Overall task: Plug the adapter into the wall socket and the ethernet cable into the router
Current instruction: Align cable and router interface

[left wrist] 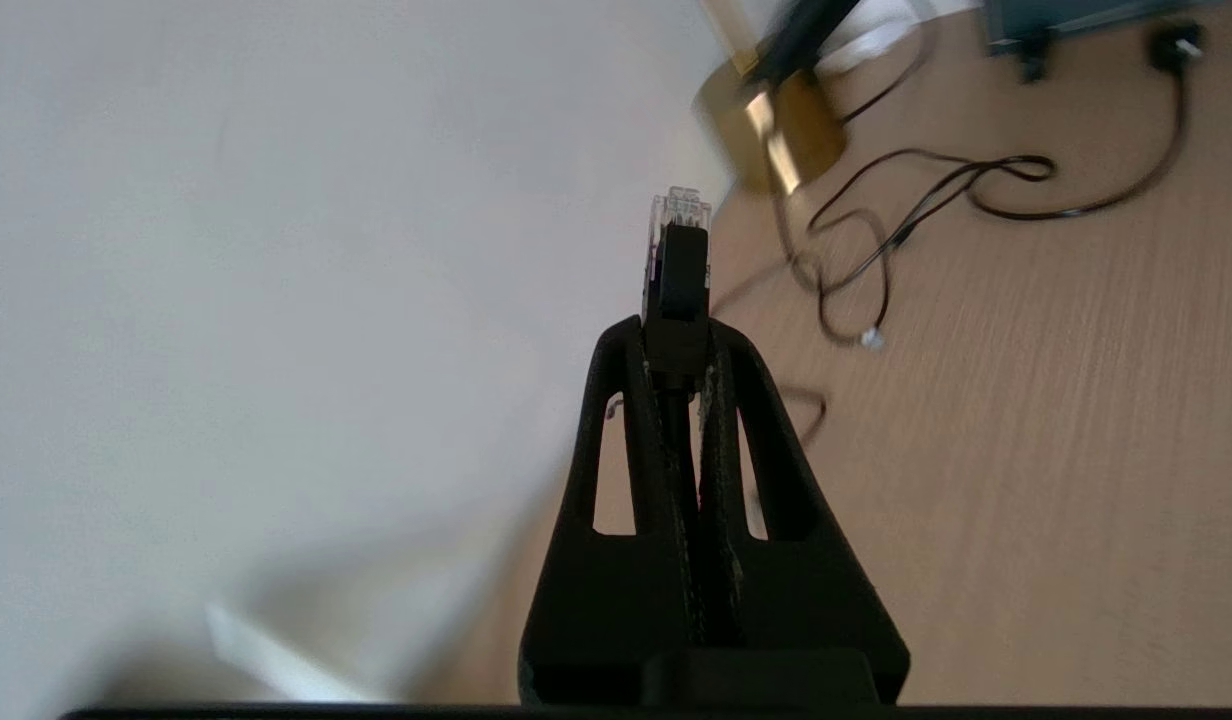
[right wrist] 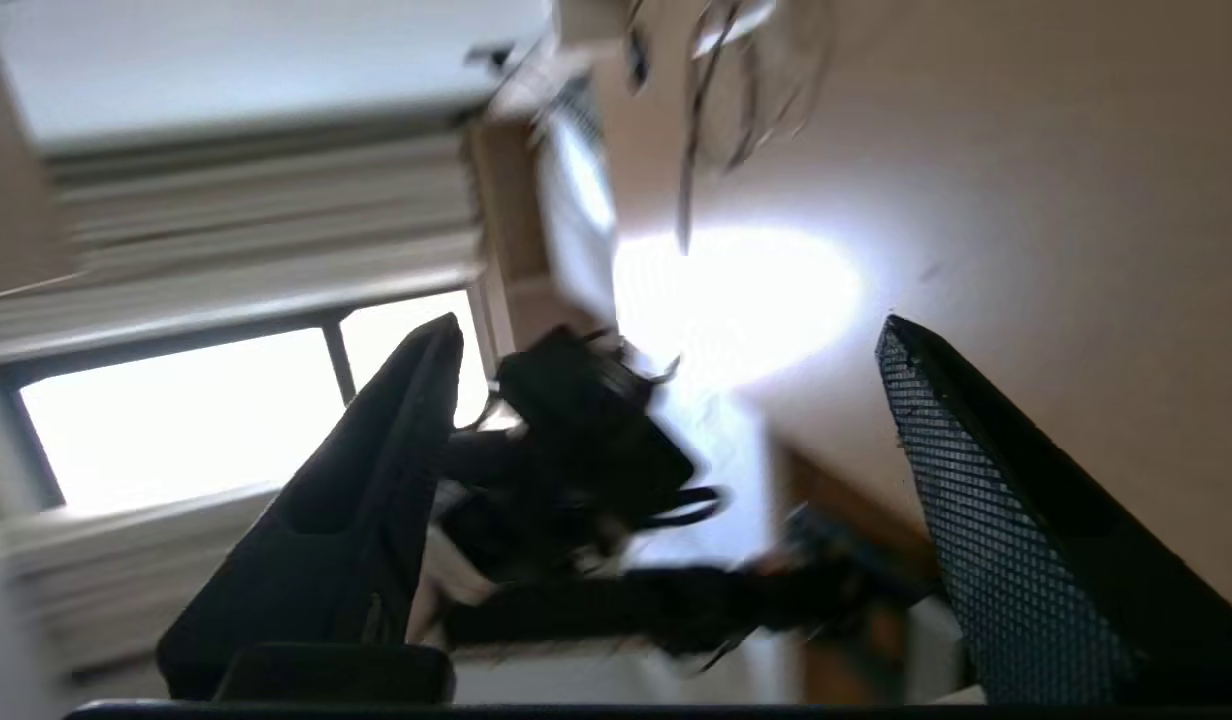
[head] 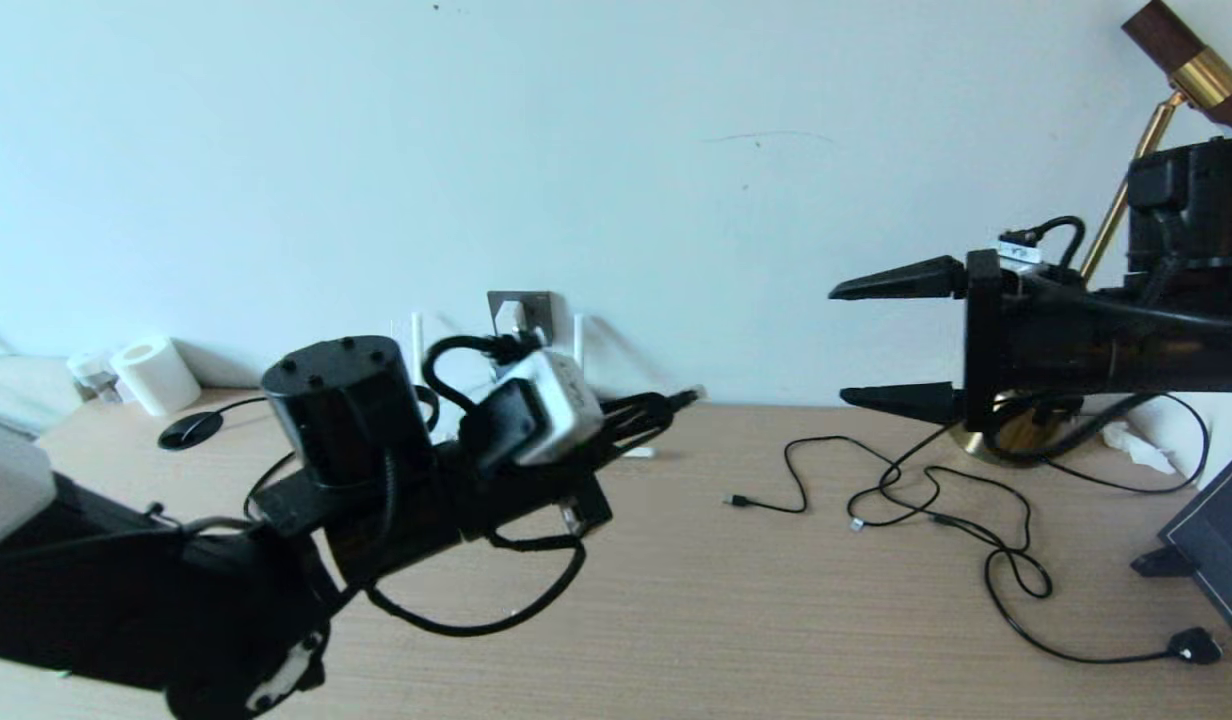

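My left gripper reaches over the table's back middle and is shut on the ethernet cable. The cable's clear plug sticks out past the fingertips of the left gripper. The dark grey wall socket is on the wall behind my arm, with a white block that looks like the adapter on it. Only two white antennas of the router show beside it; my arm hides its body. My right gripper hangs open and empty, high on the right; in its wrist view the right gripper holds nothing.
Thin black cables with small plugs sprawl over the right of the table, ending in a black plug. A brass lamp base stands behind them, and a dark screen at the right edge. A toilet roll is at the far left.
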### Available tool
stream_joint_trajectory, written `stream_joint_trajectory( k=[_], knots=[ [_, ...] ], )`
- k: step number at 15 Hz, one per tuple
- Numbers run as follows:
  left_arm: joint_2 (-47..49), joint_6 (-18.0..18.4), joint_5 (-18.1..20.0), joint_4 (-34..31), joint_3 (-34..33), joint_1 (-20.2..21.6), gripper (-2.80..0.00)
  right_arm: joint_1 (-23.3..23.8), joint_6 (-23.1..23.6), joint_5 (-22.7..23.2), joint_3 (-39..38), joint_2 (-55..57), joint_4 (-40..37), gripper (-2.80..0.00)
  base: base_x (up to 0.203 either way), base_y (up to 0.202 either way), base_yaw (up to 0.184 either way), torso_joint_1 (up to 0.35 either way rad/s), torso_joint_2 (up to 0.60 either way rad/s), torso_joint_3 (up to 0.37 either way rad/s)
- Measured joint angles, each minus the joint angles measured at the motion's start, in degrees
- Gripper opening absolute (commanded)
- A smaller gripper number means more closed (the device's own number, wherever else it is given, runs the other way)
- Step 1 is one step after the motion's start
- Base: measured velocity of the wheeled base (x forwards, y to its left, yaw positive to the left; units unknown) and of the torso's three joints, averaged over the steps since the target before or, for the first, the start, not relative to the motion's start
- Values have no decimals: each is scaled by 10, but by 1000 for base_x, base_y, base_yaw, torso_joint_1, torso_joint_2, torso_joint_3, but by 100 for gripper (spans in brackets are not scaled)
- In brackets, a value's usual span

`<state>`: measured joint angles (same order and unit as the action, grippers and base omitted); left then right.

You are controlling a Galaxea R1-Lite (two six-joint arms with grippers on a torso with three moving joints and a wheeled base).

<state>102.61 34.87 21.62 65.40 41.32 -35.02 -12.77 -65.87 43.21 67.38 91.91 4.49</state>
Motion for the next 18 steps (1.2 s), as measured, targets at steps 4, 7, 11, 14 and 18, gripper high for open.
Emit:
stream_joint_trajectory(
  k=[4, 7, 11, 14, 18],
  knots=[
    [-30, -202, -99, -3, -19, 48, -280, -18, 180, -194, -120, -105, 0, 0, 0, 0, 0, 0, 0, 0],
    [-51, -346, -171, -35, -43, 65, -280, -78, 336, -389, -212, -196, 3, 0, 0, 0, 0, 0, 0, 0],
    [-106, -481, -194, -175, -92, 78, -280, -107, 447, -519, -299, -336, 8, 0, 0, 0, 0, 0, 0, 0],
    [-159, -518, -192, -295, -107, 79, -280, -108, 512, -588, -366, -444, 4, 0, 0, 0, 0, 0, 0, 0],
    [-184, -520, -205, -344, -125, 83, -280, -12, 488, -606, -427, -544, -31, 0, 0, 0, 0, 0, 0, 0]
  ],
)
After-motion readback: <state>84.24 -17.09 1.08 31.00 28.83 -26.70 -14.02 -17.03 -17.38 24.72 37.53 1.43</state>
